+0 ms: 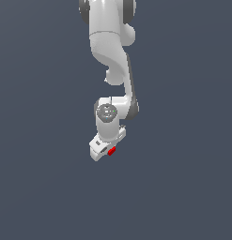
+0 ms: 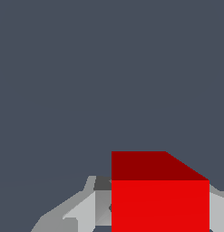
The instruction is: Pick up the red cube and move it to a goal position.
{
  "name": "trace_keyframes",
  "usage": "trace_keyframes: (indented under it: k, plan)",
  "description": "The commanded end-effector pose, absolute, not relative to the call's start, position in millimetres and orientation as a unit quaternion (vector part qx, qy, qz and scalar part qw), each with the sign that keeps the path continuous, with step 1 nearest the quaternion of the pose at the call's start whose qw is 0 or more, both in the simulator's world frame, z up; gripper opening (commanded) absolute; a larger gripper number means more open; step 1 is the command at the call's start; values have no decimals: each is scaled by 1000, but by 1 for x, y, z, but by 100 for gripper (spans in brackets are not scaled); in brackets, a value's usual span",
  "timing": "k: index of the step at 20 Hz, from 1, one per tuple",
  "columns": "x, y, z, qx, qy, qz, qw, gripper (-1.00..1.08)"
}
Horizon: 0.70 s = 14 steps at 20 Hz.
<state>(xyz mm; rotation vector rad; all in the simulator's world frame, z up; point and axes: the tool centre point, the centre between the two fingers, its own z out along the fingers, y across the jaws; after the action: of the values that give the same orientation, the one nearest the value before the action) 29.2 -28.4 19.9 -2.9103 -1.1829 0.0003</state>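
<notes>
Between the fingers of the white gripper [image 1: 108, 152], at the end of the Panda arm [image 1: 110, 56], sits the red cube [image 1: 112, 150], pinched on both sides. Its faces are plain bright red, flat and unmarked; no long axis shows. No writing is readable anywhere.

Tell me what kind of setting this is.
Likely a bare simulated test scene: a flat, featureless grey-blue backdrop, one white robot arm, and a small bright red cube at its hand.
</notes>
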Motion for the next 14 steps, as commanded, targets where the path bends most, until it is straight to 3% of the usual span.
trace_keyframes:
  k: [1,14]
  plan:
    - [29,-28,20,-926,-377,0,0,-100]
    - [26,-21,47,-926,-377,0,0,-100]
